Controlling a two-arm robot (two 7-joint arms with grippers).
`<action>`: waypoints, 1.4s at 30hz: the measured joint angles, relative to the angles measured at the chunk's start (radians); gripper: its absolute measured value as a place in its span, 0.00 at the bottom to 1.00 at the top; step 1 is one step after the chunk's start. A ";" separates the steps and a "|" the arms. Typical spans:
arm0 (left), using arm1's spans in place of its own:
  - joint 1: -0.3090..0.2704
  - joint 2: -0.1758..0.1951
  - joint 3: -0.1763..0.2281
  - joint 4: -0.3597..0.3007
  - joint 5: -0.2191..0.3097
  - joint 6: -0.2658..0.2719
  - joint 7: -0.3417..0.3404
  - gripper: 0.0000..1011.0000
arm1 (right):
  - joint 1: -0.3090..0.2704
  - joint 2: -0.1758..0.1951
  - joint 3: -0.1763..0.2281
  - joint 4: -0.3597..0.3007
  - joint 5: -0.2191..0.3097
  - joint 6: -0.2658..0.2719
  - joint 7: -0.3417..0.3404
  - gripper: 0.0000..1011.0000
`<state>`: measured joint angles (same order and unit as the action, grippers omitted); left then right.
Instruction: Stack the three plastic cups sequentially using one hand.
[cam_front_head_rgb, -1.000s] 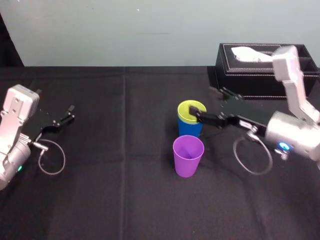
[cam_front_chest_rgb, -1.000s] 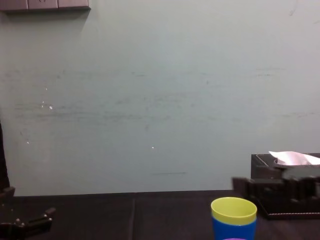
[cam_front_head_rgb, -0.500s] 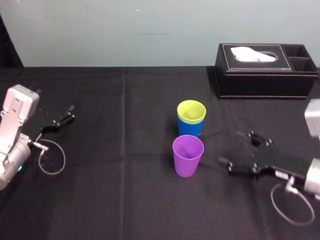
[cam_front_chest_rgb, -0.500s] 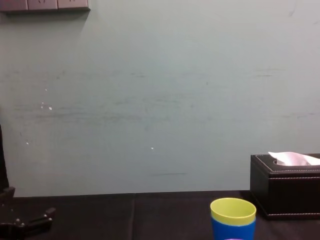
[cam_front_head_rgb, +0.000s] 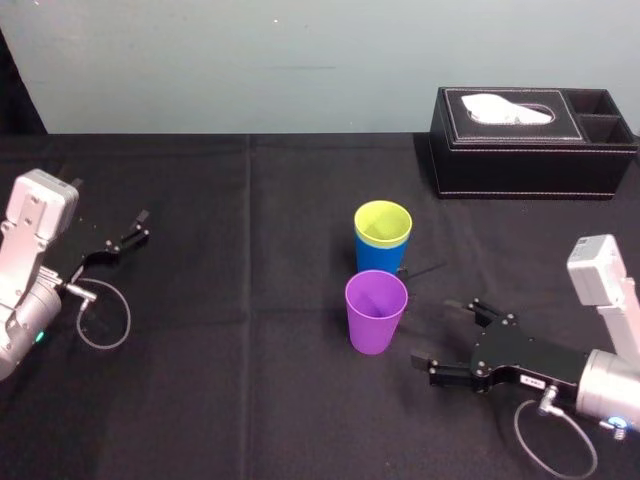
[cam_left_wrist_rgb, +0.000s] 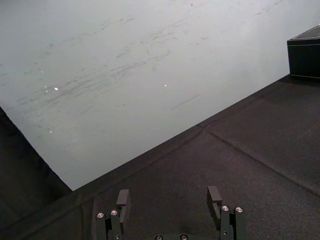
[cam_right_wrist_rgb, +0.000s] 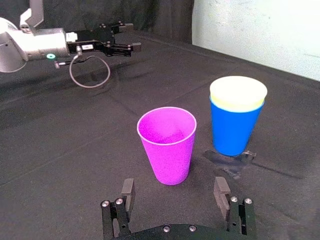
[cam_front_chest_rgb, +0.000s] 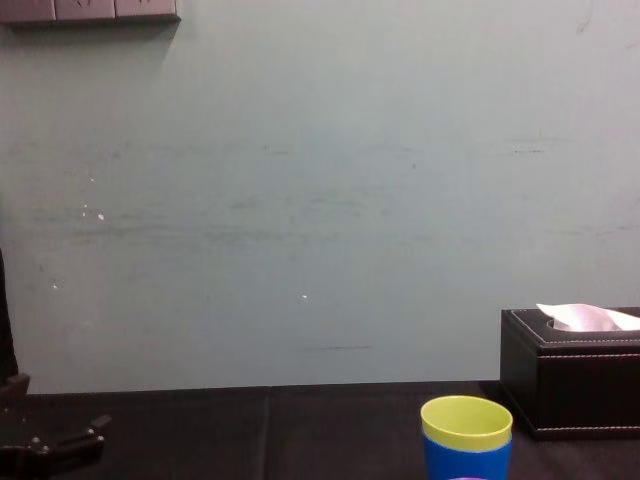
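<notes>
The right pincer, its thin black fingers spread apart and empty, is facing the smooth purple plastic tumbler from the right, near it but not touching. That tumbler is standing upright mid-way across the black cloth-covered worktop. Just behind it, the yellow-green plastic tumbler is sitting nested inside the blue plastic tumbler. The left pincer, fingers likewise apart, is parked at far left. A black leather tissue box is standing at back right.
</notes>
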<state>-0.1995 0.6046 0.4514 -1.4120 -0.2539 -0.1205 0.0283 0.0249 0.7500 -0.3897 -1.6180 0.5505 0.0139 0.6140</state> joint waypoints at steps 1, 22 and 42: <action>0.000 0.000 0.000 0.000 0.000 0.000 0.000 1.00 | 0.006 -0.012 -0.006 0.010 -0.005 0.004 -0.003 0.99; 0.000 0.000 0.000 0.000 0.000 0.000 0.000 1.00 | 0.078 -0.120 -0.061 0.092 -0.088 -0.007 -0.022 0.99; 0.000 0.000 0.000 0.000 0.000 0.000 0.000 1.00 | 0.129 -0.181 -0.080 0.159 -0.123 -0.012 -0.025 0.99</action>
<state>-0.1995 0.6047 0.4514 -1.4119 -0.2539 -0.1205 0.0283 0.1537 0.5692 -0.4699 -1.4588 0.4273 0.0022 0.5891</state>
